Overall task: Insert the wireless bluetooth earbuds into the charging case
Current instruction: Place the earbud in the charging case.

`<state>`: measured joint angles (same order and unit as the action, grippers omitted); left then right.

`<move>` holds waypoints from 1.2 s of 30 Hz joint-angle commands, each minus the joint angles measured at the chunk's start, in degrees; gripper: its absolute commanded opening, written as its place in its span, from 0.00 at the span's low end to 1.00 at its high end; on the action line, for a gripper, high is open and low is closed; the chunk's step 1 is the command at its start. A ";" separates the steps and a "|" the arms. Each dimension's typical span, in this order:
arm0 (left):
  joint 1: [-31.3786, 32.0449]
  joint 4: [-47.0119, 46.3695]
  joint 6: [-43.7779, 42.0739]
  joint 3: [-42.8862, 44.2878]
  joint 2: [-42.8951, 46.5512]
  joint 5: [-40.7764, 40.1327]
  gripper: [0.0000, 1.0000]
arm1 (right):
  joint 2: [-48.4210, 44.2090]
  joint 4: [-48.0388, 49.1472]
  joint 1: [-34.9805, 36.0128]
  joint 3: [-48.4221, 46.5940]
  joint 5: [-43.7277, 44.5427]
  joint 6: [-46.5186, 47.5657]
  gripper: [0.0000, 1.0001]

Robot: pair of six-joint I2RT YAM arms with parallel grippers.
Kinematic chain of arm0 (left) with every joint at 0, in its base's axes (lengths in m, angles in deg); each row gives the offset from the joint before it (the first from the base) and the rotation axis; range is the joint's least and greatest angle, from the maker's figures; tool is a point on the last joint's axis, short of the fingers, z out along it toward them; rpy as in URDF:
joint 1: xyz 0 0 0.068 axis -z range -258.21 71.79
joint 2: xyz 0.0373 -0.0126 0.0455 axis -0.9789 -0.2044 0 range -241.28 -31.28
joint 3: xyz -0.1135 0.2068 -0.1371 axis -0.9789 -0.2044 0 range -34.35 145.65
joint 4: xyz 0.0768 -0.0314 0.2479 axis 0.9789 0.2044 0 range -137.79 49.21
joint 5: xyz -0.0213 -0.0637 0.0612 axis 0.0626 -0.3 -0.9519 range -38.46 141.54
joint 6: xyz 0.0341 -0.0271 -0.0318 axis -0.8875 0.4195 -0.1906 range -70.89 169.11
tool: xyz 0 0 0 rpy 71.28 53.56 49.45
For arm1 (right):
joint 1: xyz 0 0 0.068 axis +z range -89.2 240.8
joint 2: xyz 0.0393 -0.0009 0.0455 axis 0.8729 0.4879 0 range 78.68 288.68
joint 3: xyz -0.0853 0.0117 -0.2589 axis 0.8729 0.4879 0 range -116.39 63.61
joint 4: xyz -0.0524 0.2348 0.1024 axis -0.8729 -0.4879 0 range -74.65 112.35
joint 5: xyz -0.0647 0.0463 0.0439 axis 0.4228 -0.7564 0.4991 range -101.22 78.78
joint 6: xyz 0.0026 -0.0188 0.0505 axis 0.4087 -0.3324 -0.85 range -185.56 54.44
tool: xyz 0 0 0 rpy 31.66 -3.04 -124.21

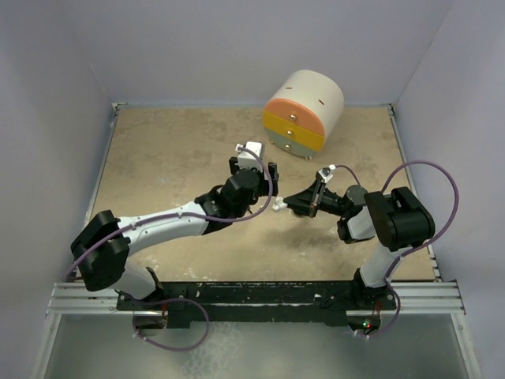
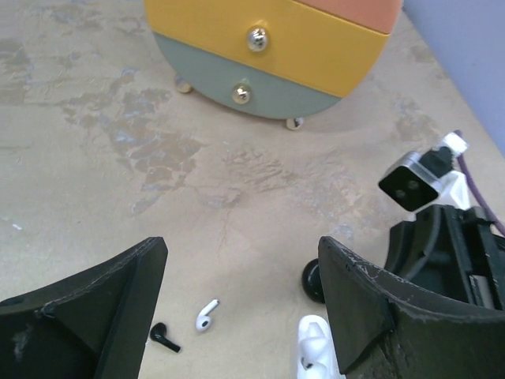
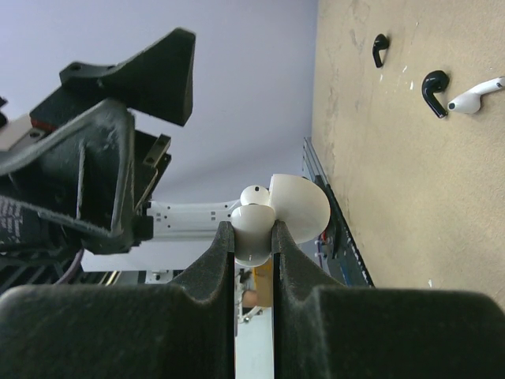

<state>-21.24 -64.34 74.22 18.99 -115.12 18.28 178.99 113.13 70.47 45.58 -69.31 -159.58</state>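
Roughly mid-table, the white charging case (image 3: 293, 207) is pinched between the pressed-together fingers of the right end effector (image 3: 252, 230), its rounded lid hinged open. The right wrist view shows it turned on its side, with the wall behind it. A white earbud (image 2: 207, 316) lies loose on the table (image 2: 118, 158) just beside the case, and a black earbud (image 2: 164, 337) lies close against it. A second black earbud (image 3: 380, 49) lies a little apart from that pair. The left end effector (image 2: 241, 246) hangs over these pieces with its fingers spread wide, gripping nothing, and both earbuds show in the gap between them. At the far edge, right of centre, stands a cream-and-orange drawer unit (image 1: 304, 110).
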 commanded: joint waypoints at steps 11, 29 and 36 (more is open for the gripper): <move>-3.14 24.39 5.77 14.24 -6.37 10.94 0.77 | -1.68 45.98 -0.27 0.45 -1.24 0.81 0.00; -3.05 29.26 4.12 16.29 -7.80 15.05 0.78 | -2.05 45.93 -0.27 0.44 -1.33 0.56 0.00; -2.96 30.61 3.45 16.96 -8.32 16.23 0.78 | -2.05 45.89 -0.27 0.31 -1.42 0.58 0.00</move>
<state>-24.14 -34.46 78.52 33.00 -123.14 33.34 178.73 113.17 70.47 45.85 -69.33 -159.56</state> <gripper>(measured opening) 0.778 0.148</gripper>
